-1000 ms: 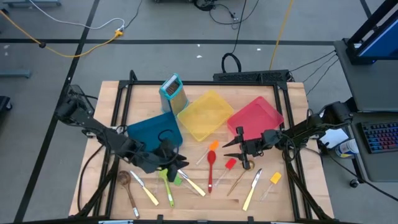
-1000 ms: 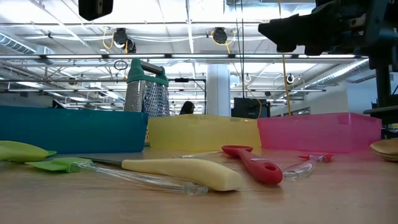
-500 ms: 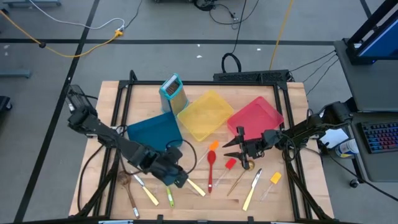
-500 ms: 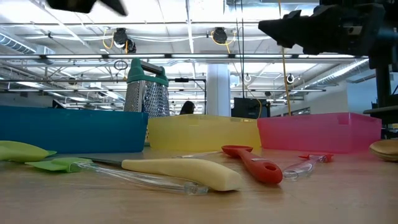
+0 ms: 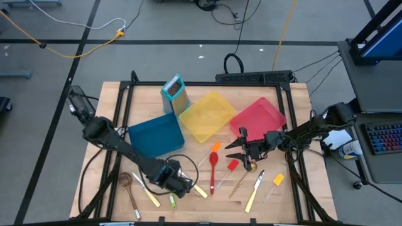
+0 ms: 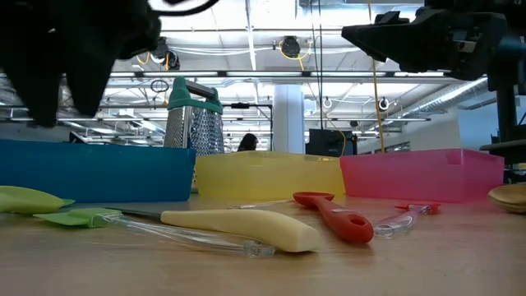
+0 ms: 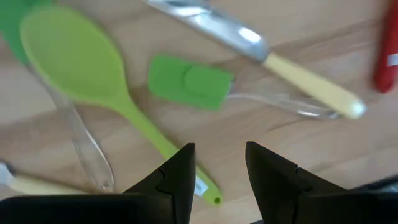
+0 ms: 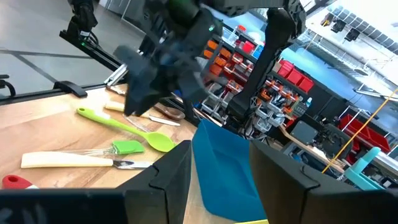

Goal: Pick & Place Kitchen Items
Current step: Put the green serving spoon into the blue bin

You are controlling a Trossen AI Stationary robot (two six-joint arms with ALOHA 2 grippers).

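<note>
My left gripper (image 5: 180, 186) is open and hovers low over the utensils at the table's near left. Its fingertips (image 7: 217, 168) stand on either side of the handle end of the green spoon (image 7: 68, 56) without touching it. A green-headed spatula (image 7: 189, 81) and a cream-handled knife (image 7: 298, 87) lie flat beside the spoon. My right gripper (image 5: 231, 151) is open and empty, up above the red-headed spatula (image 5: 232, 165) and the red spoon (image 5: 213, 169). An orange-headed spatula (image 5: 214, 148) lies near them.
The blue bin (image 5: 156, 135), yellow bin (image 5: 207, 116) and red bin (image 5: 257, 117) stand behind the utensils, with the box grater (image 5: 175, 93) at the far side. A wooden spoon (image 5: 129, 188), a yellow-headed spatula (image 5: 277, 180) and another knife (image 5: 256, 188) lie near the front edge.
My left gripper has gone toward the table's near edge and a little left, and has come down over the green spoon and spatula; in the low view its arm has dropped into the picture's left. The utensils lie as before.
</note>
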